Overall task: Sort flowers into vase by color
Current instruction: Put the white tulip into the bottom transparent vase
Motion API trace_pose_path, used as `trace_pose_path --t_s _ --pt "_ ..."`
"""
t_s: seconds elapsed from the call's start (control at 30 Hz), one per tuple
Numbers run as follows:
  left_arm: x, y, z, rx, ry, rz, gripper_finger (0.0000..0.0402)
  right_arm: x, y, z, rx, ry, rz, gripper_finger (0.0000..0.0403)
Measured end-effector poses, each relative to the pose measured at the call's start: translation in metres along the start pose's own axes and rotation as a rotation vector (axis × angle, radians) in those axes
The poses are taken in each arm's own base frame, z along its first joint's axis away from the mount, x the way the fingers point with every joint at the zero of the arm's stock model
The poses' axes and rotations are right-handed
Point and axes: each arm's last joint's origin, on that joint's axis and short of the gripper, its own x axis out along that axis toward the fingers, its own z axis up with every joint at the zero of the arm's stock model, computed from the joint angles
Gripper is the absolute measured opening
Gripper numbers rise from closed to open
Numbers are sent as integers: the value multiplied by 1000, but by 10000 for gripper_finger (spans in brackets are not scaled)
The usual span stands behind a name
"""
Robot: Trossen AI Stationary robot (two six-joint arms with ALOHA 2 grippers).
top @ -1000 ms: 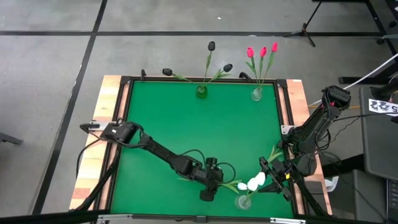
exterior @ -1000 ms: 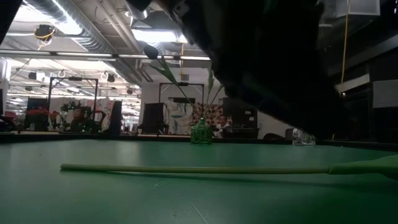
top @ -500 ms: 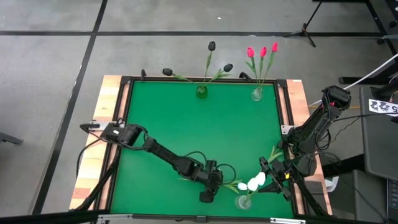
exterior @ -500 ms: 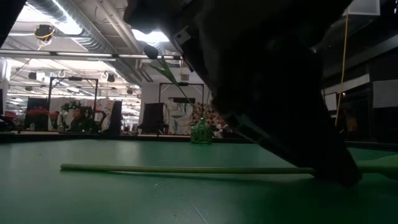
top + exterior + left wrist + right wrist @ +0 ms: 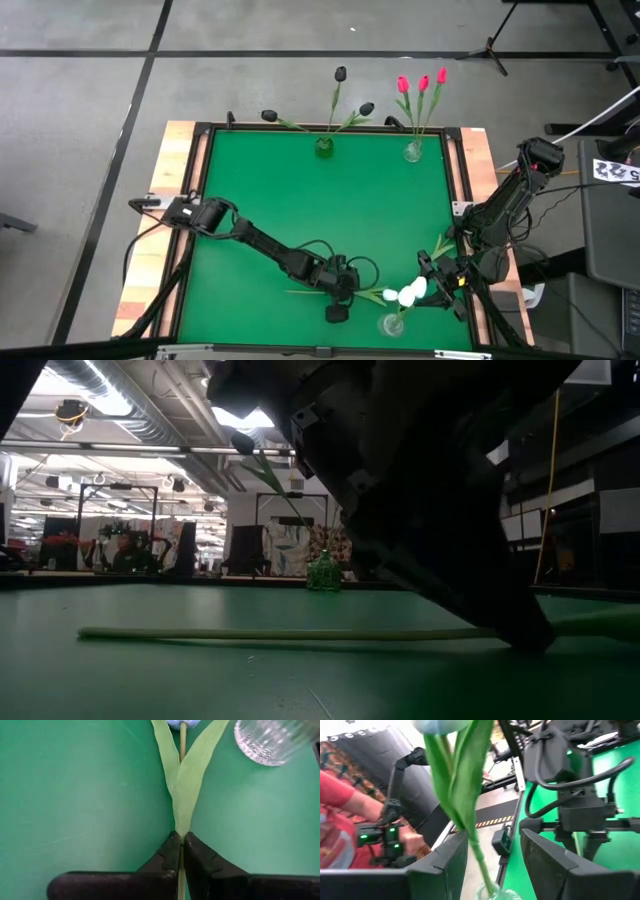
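Table: green mat point(image 5: 300, 190) in a wooden frame, both my arms were reaching over its left and right edges.
Left gripper point(image 5: 178, 854): was down on the mat near the front, fingers point(image 5: 167, 860) pinched together on the stem of a white tulip point(image 5: 392, 297) lying flat, right where its two leaves split.
Right gripper point(image 5: 440, 278): sat at the front right corner, just beside the clear vase. Its fingers point(image 5: 547, 865) were spread, with a tulip stem point(image 5: 480, 855) rising between them, not gripped as far as I could see.
Black tulips point(image 5: 339, 74): three, standing in the green vase point(image 5: 324, 147) at the far edge.
Red-pink tulips point(image 5: 421, 82): three, in a clear vase point(image 5: 413, 152) at the far right.
White tulips: heads bunched by the clear vase point(image 5: 391, 324) at the front edge.
Background: a person in a red sleeve point(image 5: 337, 795) showed in my right wrist view.
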Motion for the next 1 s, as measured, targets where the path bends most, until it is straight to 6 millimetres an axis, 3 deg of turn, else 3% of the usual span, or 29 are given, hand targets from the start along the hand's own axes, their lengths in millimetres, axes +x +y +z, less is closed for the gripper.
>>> trace_pose_path --t_s 0.2,0.47,0.7,0.8,0.9,1.0 --pt "-21 18 21 -36 -58 112 8 -1 -4 2 -36 -58 -113 182" --pt "-77 52 67 -66 -182 227 5 -9 -4 15 -32 -130 -153 182" --pt "-144 72 111 -91 -434 280 5 -17 -8 24 -54 -192 -256 182" --pt "-168 73 132 -90 -622 249 3 -18 -9 26 -79 -227 -318 182" --pt "-181 72 148 -72 -808 184 3 -16 -14 29 -107 -251 -377 182" --pt "-184 73 155 -47 -890 117 7 -14 -19 34 -111 -266 -396 182"
